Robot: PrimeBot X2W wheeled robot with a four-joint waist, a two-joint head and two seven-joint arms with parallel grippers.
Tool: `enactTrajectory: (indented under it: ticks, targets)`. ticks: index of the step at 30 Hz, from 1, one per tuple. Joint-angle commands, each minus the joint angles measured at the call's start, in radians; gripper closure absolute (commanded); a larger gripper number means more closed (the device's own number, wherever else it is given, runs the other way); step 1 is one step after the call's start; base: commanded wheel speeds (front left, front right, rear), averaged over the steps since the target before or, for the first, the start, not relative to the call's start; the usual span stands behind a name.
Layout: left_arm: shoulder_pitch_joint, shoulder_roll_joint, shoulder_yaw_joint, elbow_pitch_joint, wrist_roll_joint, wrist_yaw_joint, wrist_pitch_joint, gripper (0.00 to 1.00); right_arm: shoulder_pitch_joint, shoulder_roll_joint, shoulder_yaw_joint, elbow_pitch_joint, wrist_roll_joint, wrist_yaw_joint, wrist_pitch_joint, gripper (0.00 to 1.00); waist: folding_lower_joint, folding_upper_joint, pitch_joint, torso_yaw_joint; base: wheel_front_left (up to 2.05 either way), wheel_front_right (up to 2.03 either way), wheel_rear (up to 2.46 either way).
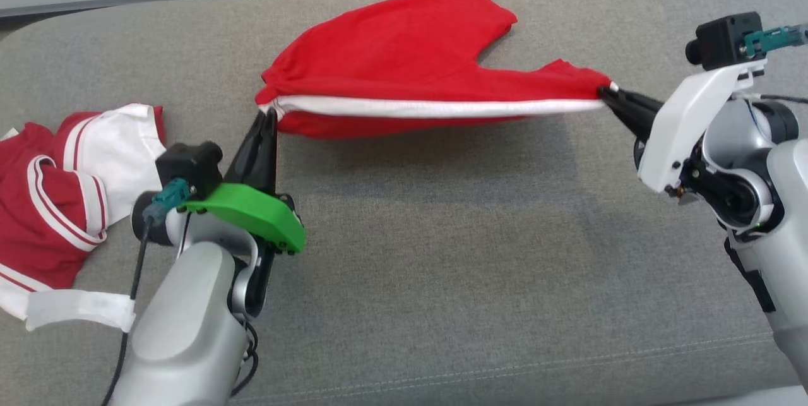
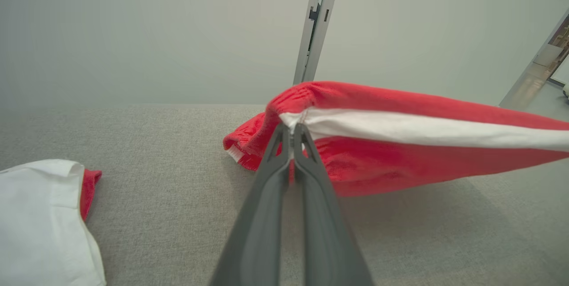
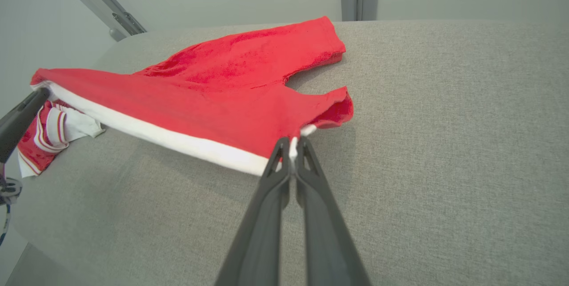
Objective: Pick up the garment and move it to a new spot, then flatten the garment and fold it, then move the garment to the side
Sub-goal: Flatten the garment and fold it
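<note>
Overhead, two grippers hold a red garment (image 1: 404, 52) stretched between them above a grey cushion (image 1: 442, 254).

Seen from the head, the left gripper (image 1: 270, 114) is clenched on one end of the garment's white band and the right gripper (image 1: 607, 94) is clenched on the other end, so the band runs straight between them, raised off the cushion with a shadow beneath. The right wrist view adds that the garment's far edge rests on the cushion, with a deep notch between two flaps. The left wrist view adds a metal post (image 2: 318, 19) against a pale wall behind. A heap of red-and-white clothes (image 1: 63, 185) lies on the cushion at the robot's left, apart from the garment, beside the left forearm.
</note>
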Motion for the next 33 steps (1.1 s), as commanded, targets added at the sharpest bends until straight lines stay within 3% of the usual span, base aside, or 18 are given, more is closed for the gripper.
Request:
enactTrajectory:
  ticks: [1, 6, 9, 16, 27, 33]
  targets:
    - [0.027, 0.008, -0.002, -0.004, -0.007, 0.004, 0.006, 1.00, 0.025, -0.006, -0.002, -0.011, 0.008, 0.000, 0.013, 1.00, 0.0001, 0.0000, -0.044, 0.003, 0.00, 0.00, 0.00]
    - [0.120, 0.032, -0.042, -0.044, 0.014, 0.019, 0.057, 1.00, 0.135, -0.035, -0.028, -0.112, 0.028, 0.000, 0.136, 1.00, 0.0001, 0.0000, -0.071, 0.001, 0.00, 0.00, 0.00]
    - [0.157, 0.066, -0.085, -0.062, 0.065, 0.052, 0.104, 1.00, 0.197, -0.046, -0.050, -0.176, 0.040, 0.000, 0.193, 1.00, 0.0001, 0.0000, -0.081, -0.001, 0.00, 0.00, 0.00]
    - [0.230, 0.146, -0.165, -0.155, 0.131, 0.092, 0.292, 1.00, 0.347, -0.055, -0.123, -0.285, 0.049, 0.000, 0.288, 1.00, 0.0001, 0.0000, -0.099, 0.007, 0.00, 0.00, 0.00]
    - [0.356, 0.242, -0.216, -0.432, 0.092, 0.101, 0.563, 1.00, 0.508, -0.018, -0.204, -0.408, 0.072, 0.000, 0.418, 1.00, 0.0001, 0.0000, -0.098, 0.026, 0.00, 0.00, 0.00]
    - [0.409, 0.301, -0.232, -0.595, 0.116, 0.156, 0.690, 1.00, 0.589, 0.001, -0.251, -0.499, 0.096, 0.000, 0.502, 1.00, 0.0001, 0.0000, -0.076, 0.039, 0.00, 0.00, 0.00]
